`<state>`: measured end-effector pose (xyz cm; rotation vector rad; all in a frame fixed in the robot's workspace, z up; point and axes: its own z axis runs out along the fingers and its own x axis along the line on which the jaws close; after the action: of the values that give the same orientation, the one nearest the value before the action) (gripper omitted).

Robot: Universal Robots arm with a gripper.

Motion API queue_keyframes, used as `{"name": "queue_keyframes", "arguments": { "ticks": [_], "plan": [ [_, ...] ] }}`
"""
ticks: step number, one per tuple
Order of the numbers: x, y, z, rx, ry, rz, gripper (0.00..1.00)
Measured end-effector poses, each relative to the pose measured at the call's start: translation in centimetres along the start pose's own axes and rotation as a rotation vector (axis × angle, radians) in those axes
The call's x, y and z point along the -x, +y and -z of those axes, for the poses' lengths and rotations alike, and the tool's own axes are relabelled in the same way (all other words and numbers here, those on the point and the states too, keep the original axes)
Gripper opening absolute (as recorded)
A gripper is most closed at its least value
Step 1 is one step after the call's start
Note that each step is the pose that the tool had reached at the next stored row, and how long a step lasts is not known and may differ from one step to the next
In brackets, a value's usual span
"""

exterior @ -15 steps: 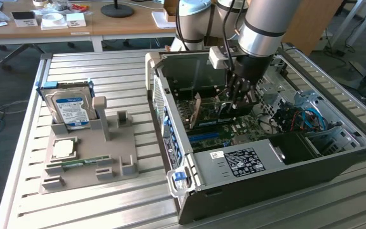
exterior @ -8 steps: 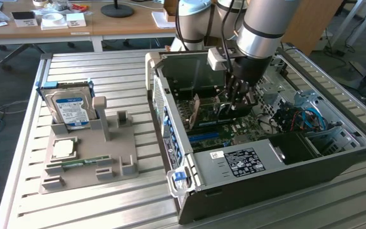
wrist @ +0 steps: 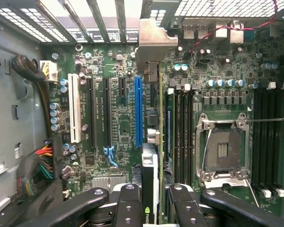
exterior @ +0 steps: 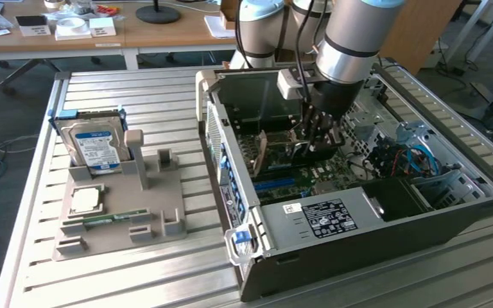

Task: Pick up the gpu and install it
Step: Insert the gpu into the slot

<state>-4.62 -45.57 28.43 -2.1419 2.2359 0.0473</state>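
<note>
1. Lab bench setup: a slatted metal table [exterior: 126,282], with a wooden desk [exterior: 144,35] and its clutter behind it.
2. An open PC case [exterior: 358,250] lies on its side on the table, toward the exterior view's right. The interior faces up.
3. A grey parts tray [exterior: 113,247] sits on the exterior view's left, just beside the case. I see a blue-labelled hard drive [exterior: 97,144] standing upright in it, a CPU chip [exterior: 86,199] lying flat, and a green memory stick [exterior: 113,218] near the chip.
4. The arm [exterior: 349,45] reaches down into the case from above.
5. The gripper [exterior: 318,142] is inside the case, low over the motherboard [wrist: 118,127].
6. The pincer is pinching the gpu [wrist: 150,179]. The black fingers [wrist: 128,208] sit on both faces of the card, clamped on it.
7. The gpu is held on edge. Its pale metal bracket [wrist: 154,42] points at the slotted rear wall of the case.
8. From the wrist view, the card edge runs parallel to the long blue slot [wrist: 138,113], just beside it, between that slot and the memory slots [wrist: 182,123].
9. I can't tell whether the card edge touches the board or any slot.
10. The CPU socket [wrist: 222,149] is open, with its pin field exposed.
</note>
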Motion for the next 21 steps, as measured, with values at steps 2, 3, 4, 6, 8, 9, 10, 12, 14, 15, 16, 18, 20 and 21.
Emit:
{"name": "queue_keyframes", "arguments": {
  "ticks": [2, 3, 4, 6, 8, 9, 10, 12, 14, 15, 16, 18, 20, 21],
  "plan": [
    [-0.1, 0.09, 0.01, 0.0, 0.0001, 0.0, 0.27],
    [-0.1, 0.15, -0.01, -0.0001, 0.0, 0.0, 0.27],
    [-0.1, 0.2, -0.03, -0.0001, -0.0001, 0.0, 0.27],
    [-0.2, 0.35, -0.07, -0.0001, -0.0001, 0.0, 0.27],
    [-0.3, 0.52, -0.07, 0.0, 0.0001, 0.0, 0.27],
    [-0.3, 0.58, -0.07, 0.0, 0.0001, 0.0, 0.27],
    [-0.4, 0.64, -0.09, 0.0, 0.0001, 0.0, 0.27],
    [-0.4, 0.74, -0.14, 0.0, 0.0001, 0.0, 0.27],
    [-0.5, 0.85, -0.17, 0.0, 0.0003, 0.0, 0.27],
    [-0.6, 0.89, -0.2, 0.0, 0.0002, 0.0, 0.27],
    [-0.6, 0.92, -0.23, 0.0, 0.0001, 0.0, 0.27],
    [-0.6, 0.95, -0.25, 0.0001, 0.0005, 0.0, 0.27],
    [-0.6, 1.09, -0.28, 0.0, 0.0004, 0.0, 0.27],
    [-0.6, 1.2, -0.3, -0.0001, 0.0001, 0.0, 0.27]
  ]
}}
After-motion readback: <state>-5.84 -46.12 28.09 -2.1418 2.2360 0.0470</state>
